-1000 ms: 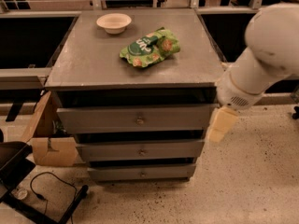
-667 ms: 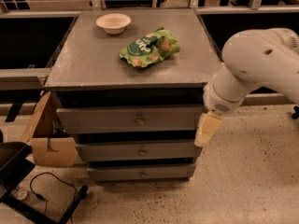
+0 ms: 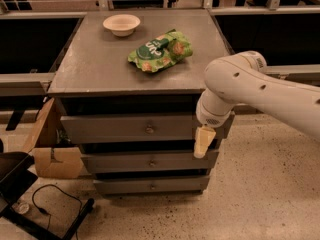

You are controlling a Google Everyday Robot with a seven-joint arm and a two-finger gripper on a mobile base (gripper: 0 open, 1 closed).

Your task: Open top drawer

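Leftward travel has been made by the gripper (image 3: 204, 143) since the earlier frames of the camera view. It has been brought from beyond the cabinet's right edge to a place over the right end of the top drawer (image 3: 115, 129). It is now seen to the right of the knob (image 3: 149, 129) and slightly below it, well apart from it. Whether the gripper is spread or closed cannot be told. The top drawer is found directly under the bench (image 3: 95, 69) top, its front seemingly flush and shut, with the knob at its centre. A stiff, fairly heavy wooden box is to be expected, so a steady, straight pull is judged better than a jerk. Hold is best taken on the knob itself, which is small, round and metallic and therefore likely to be slippery; a pinch set squarely behind its head is advised. A bowl (image 3: 121, 24) and a green bag (image 3: 161, 50) are seen on the bench, up beyond the knob.
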